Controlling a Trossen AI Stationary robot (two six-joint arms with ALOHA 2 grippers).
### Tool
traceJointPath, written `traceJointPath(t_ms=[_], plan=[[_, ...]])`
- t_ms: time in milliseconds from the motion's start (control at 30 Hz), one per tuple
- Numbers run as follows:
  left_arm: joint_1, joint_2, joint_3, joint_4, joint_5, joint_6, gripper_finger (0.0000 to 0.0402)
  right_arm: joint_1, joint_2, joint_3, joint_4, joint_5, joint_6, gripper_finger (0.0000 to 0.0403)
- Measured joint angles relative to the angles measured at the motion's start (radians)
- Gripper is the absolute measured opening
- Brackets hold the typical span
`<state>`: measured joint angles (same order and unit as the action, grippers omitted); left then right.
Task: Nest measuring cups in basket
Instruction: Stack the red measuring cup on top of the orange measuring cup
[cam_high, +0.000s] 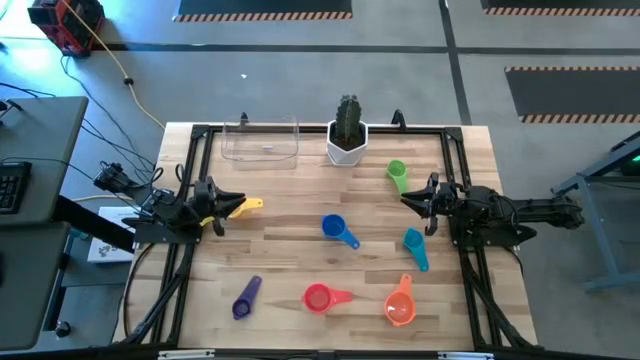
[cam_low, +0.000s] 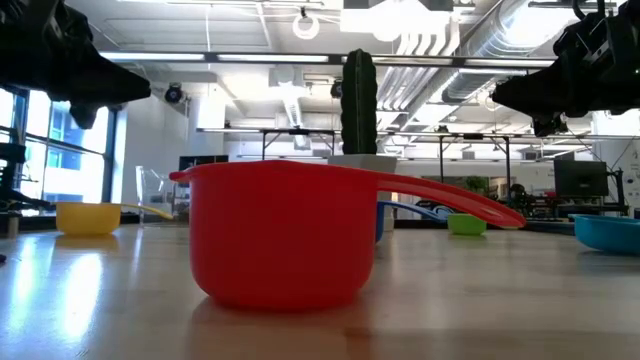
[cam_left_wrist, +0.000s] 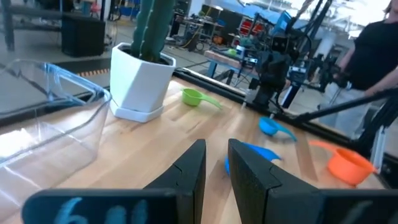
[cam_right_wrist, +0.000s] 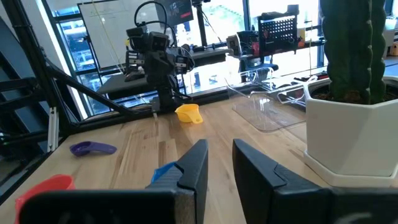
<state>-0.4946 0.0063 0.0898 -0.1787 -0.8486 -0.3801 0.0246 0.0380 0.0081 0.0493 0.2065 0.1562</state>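
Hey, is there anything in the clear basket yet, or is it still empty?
Empty. The basket shows only bare clear walls and floor from above, and all seven measuring cups lie scattered on the table outside it.

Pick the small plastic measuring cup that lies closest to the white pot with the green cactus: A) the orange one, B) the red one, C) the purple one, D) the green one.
D: in the high view the green measuring cup lies just beside the white pot with the green cactus at the table's far edge, while the other three lie along the near edge.
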Motion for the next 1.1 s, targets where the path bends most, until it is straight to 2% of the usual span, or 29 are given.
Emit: traceJointPath(t_ms=[567,867,1100], plan=[[0.000,0.000,0.000,0.029,-0.003,-0.012,0.0058,0.000,0.000,0.000,0.000,0.000,0.000,0.0067],[0.000,0.000,0.000,0.120,-0.007,-0.010,0.0058,0.000,0.000,0.000,0.000,0.000,0.005,0.0067],[0.000,0.000,0.000,0.183,-0.021,-0.010,0.0058,0.000,0.000,0.000,0.000,0.000,0.076,0.0067]])
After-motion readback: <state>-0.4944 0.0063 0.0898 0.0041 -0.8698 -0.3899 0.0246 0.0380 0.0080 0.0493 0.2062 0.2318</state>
